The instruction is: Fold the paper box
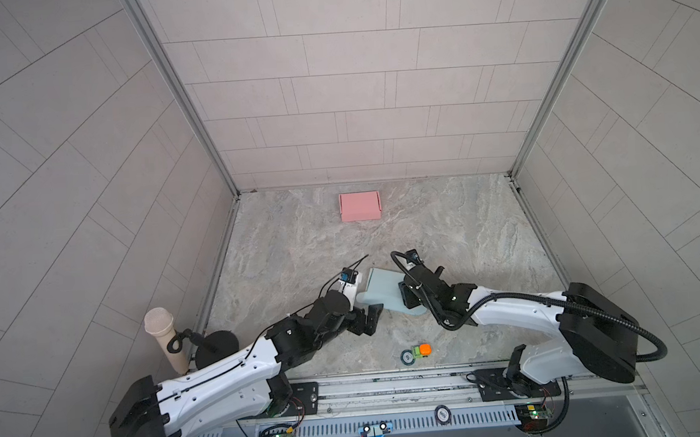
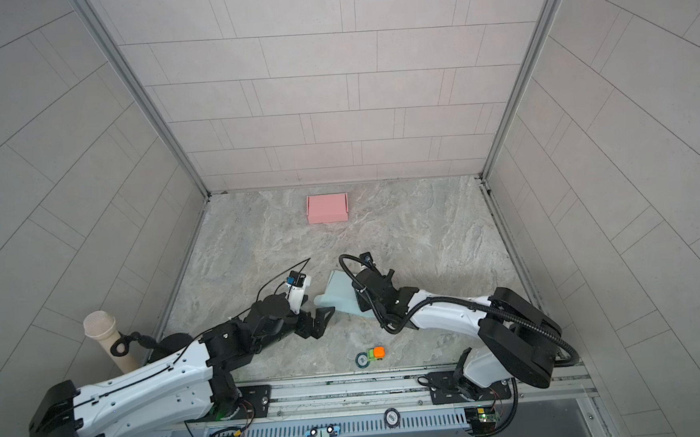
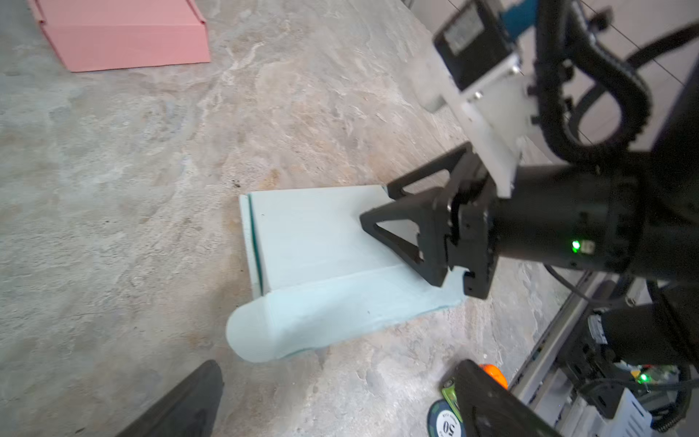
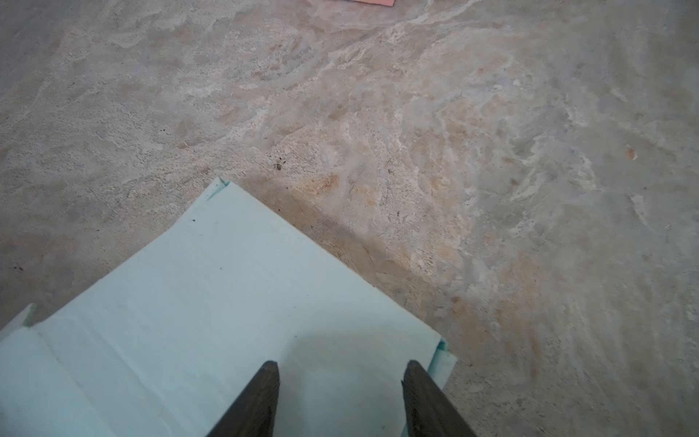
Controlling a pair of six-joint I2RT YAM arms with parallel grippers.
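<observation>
Right wrist view: right gripper [image 4: 340,365] has its jaws part-way apart with nothing between them, tips over the top of the pale blue paper box [image 4: 212,302]; contact likely, not certain. Left gripper [image 3: 338,365] is fully spread and empty, just beside the box's rounded flap [image 3: 302,325], which lies splayed on the table [image 1: 444,222]. Box sits near mid-table between both grippers, well apart from the pink box [image 1: 360,206]. Judged step: flap closure, with the right pinning the body. Next move likely needs the left to take the flap near its rounded end and fold it along the crease without sliding the box.
</observation>
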